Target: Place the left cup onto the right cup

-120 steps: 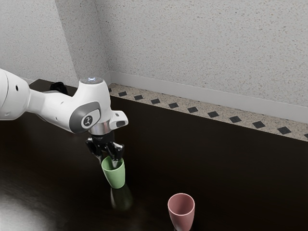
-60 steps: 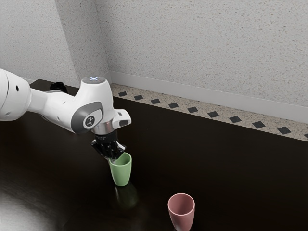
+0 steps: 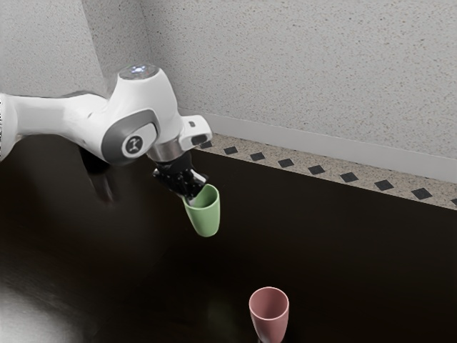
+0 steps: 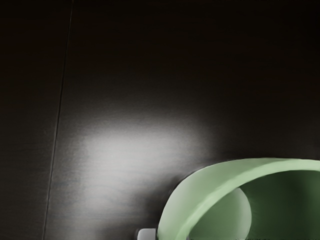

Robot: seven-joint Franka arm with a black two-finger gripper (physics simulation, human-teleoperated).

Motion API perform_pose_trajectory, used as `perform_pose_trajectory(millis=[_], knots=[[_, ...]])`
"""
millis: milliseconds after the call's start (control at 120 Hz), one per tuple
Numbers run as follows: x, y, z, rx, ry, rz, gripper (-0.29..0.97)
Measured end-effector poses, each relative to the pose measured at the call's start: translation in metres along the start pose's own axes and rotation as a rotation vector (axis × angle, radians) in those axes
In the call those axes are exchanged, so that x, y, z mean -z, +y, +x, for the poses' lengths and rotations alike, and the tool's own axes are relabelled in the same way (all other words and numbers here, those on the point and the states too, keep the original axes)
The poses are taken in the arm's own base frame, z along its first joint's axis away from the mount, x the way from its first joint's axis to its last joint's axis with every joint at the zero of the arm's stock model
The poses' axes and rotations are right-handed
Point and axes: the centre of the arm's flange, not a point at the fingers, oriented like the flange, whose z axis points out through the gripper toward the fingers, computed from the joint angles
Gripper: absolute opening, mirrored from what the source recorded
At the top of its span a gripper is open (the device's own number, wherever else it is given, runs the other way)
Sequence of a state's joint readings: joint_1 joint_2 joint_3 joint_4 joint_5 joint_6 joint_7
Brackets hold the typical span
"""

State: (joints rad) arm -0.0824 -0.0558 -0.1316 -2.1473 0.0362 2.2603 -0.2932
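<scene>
Transport leg, by the look of it: pickup done, stacking not yet. Claw point(image 3: 190, 194) clamped narrow on the green cup point(image 3: 206, 213), biting one side of the lip only, coming at it from the exterior view's upper left. Hangs well clear of the dark surface point(image 3: 343, 236), tilted a touch, mouth leaning back toward the white arm point(image 3: 71, 125). Down on the surface, off toward the exterior view's right and nearer that camera: pink cup point(image 3: 268, 311), upright, mouth open, well apart from the green one. From the wrist camera, a blurred green curve of lip right under the hand, glossy dark surface beyond it with a bright patch of glare.

Next move, as a judgement: carry across until directly above the pink cup, level out so the green base points straight down, then lower until that base seats in or on the pink mouth. Calls for careful centring: narrow target, two cups of similar width, and a lip-only pinch that could let the load swing or sit crooked. Worth holding height until lined up, to avoid clipping the pink lip and tipping it over. Release only once seated and steady.
</scene>
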Motion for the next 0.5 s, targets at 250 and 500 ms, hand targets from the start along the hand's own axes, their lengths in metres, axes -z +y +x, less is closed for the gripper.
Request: perform_pose_trajectory(millis=[250,500], knots=[[0.023,0.089,-0.019,-0.07,-0.031,-0.006,-0.11],[0.029,0.117,-0.042,-0.013,-0.062,0.014,-0.11]])
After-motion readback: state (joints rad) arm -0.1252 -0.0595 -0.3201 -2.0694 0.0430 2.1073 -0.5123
